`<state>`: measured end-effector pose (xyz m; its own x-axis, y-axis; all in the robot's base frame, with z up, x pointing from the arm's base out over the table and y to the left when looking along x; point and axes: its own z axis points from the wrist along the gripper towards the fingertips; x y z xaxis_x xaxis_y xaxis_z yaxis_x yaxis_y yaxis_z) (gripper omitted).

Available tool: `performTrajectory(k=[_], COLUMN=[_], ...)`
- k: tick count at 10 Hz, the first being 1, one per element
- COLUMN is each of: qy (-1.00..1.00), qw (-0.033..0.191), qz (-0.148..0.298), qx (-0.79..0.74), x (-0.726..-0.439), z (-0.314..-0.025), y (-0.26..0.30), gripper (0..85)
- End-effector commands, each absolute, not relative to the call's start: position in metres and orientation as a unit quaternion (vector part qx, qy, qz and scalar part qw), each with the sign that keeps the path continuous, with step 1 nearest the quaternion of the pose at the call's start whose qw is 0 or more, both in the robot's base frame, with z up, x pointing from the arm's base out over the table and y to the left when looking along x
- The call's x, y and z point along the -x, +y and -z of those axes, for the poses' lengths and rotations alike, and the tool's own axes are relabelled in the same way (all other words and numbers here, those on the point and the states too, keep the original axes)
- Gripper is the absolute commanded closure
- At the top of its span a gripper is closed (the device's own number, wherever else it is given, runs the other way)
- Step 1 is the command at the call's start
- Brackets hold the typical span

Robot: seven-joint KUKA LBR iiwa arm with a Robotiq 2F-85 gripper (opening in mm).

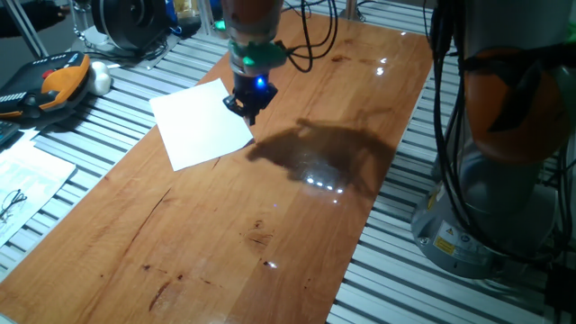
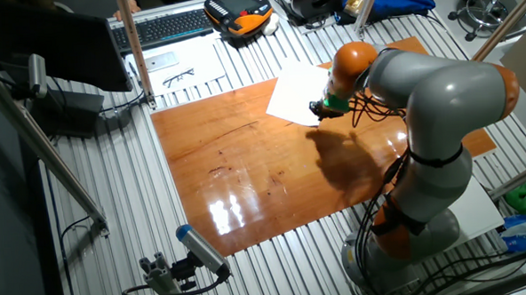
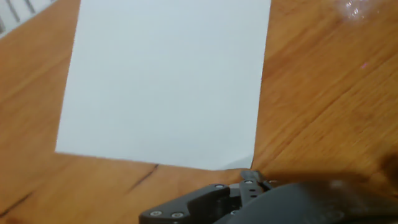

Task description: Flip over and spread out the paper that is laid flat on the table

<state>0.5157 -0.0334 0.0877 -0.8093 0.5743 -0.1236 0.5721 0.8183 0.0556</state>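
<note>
The paper (image 1: 200, 131) is a white sheet lying flat, blank side up, on the reddish-brown table (image 1: 270, 225). It also shows in the other fixed view (image 2: 296, 96) and fills the upper hand view (image 3: 168, 81). My gripper (image 1: 250, 112) points down at the sheet's right corner, its fingers drawn together to a point at the edge. In the hand view the dark fingers (image 3: 217, 202) sit just below that corner (image 3: 239, 163), which curls up slightly. The corner is not pinched. The gripper also shows in the other fixed view (image 2: 318, 109).
The table (image 2: 246, 166) rests on a slatted metal surface (image 1: 126, 81). On the slats lie an orange-black device (image 1: 54, 83) and a printed sheet with glasses (image 1: 22, 193). My arm's base (image 1: 490, 207) stands at the right with hanging cables.
</note>
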Motion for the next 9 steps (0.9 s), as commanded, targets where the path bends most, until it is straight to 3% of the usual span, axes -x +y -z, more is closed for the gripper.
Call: performTrajectory(k=[1,6,9], qy=[0.815,0.770,0.747], qw=[0.060,-0.009,-0.016], qz=[0.021,0.038,0.017], qx=[-0.576,-0.637,-0.665], x=[-0.5152,-0.5104,-0.5098], z=[-0.0844,-0.0789,-0.0748], y=[-0.0350,-0.0430,-0.0446], gripper=[85.0,85.0,85.0])
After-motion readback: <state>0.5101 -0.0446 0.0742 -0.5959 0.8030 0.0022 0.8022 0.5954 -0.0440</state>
